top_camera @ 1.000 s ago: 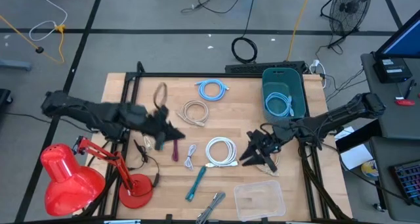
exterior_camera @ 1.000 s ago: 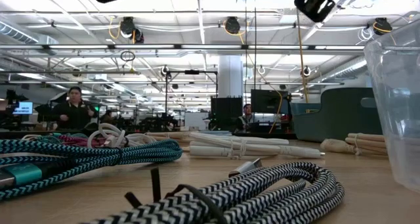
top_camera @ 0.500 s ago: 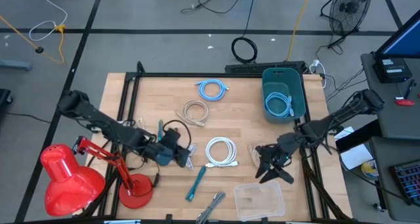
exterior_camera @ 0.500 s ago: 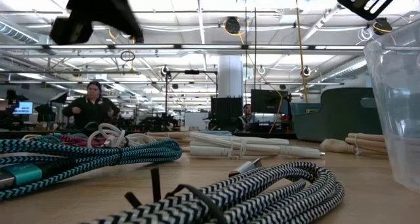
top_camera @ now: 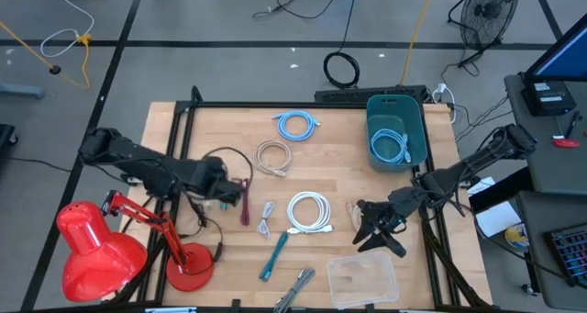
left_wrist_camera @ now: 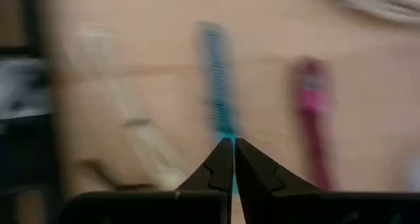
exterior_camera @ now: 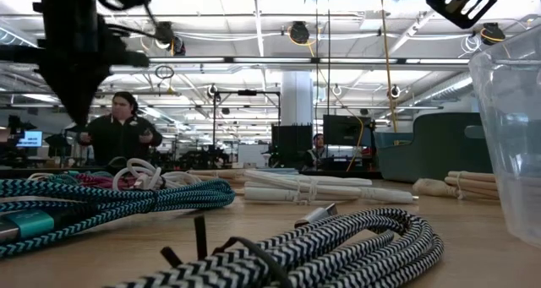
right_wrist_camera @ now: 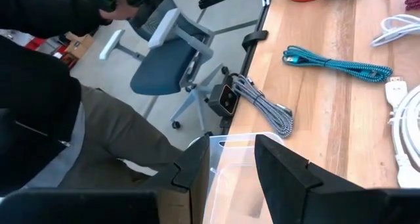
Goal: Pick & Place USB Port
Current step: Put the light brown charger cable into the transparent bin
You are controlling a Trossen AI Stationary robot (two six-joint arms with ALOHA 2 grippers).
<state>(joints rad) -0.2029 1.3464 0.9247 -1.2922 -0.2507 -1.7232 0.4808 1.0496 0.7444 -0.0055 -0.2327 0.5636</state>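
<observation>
Several coiled and loose USB cables lie flat on the wooden table: a light blue coil [top_camera: 297, 124], a beige coil [top_camera: 271, 157], a white coil [top_camera: 309, 212], a magenta cable [top_camera: 245, 206], a teal cable [top_camera: 273, 256] and a black-and-white braided one [top_camera: 295, 290]. My left gripper [top_camera: 231, 192] hangs shut above the table just left of the magenta cable; its wrist view [left_wrist_camera: 233, 145] shows the teal cable [left_wrist_camera: 215, 73] and magenta cable [left_wrist_camera: 314, 112] blurred below. My right gripper [top_camera: 371, 232] is open, in the air right of the white coil and above the clear container [right_wrist_camera: 230, 165].
A teal bin [top_camera: 396, 129] with a light blue cable inside stands at the far right. A clear plastic container [top_camera: 362, 278] sits near the near edge. A red desk lamp [top_camera: 101, 244] is at the near left corner. A person [right_wrist_camera: 59, 119] stands at the near edge beside an office chair.
My left arm has swung over the left half of the table: its gripper went toward the near edge and the white coil, then drew back left to beside the magenta cable. My right gripper has moved a little toward the near edge, closer to the clear container.
</observation>
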